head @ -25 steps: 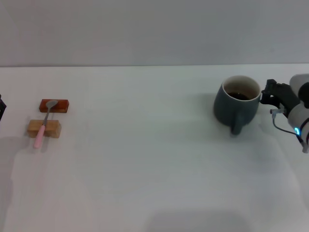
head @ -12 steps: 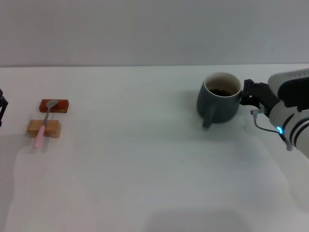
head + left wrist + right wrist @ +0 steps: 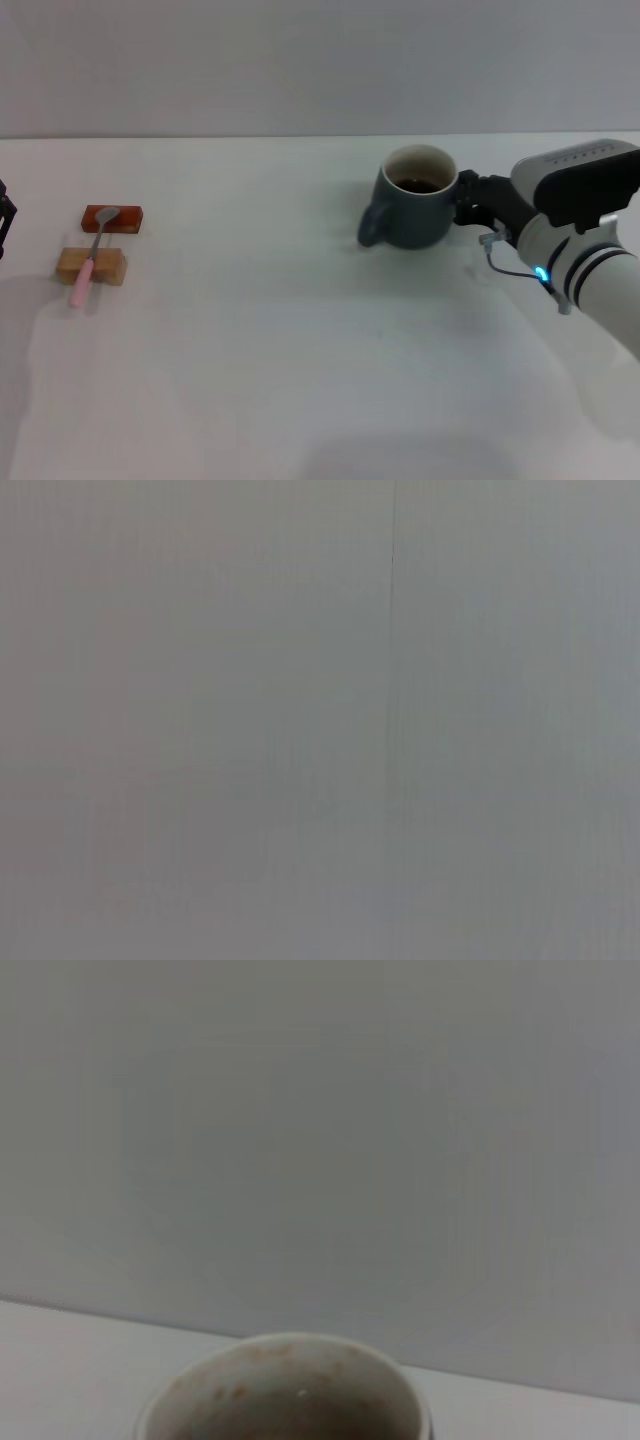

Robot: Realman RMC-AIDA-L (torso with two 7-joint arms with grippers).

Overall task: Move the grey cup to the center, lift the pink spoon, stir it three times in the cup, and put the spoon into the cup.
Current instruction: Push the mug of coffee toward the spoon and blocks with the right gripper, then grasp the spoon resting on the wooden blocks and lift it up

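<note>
Since the previous half second, the grey cup [image 3: 412,198] and the right gripper [image 3: 468,203] had travelled together toward the robot's left, bringing the cup nearer the middle of the white table [image 3: 300,350]; the cup's handle had swung round to the side facing away from the gripper. The right gripper was pressed against the cup wall opposite the handle, its fingers fully closed, so it was pushing the cup, not holding it. The cup stood upright on the table with dark liquid inside. In the right wrist view, the whitish inner rim of the cup [image 3: 285,1385] sat directly ahead of the gripper.

The pink spoon [image 3: 90,257] lay well apart from the right gripper, far to the robot's left, resting across a reddish-brown block [image 3: 112,218] and a tan wooden block [image 3: 91,266]. The left gripper [image 3: 4,215] was parked at the table's left edge, just beyond the spoon; its finger state could not be determined.
</note>
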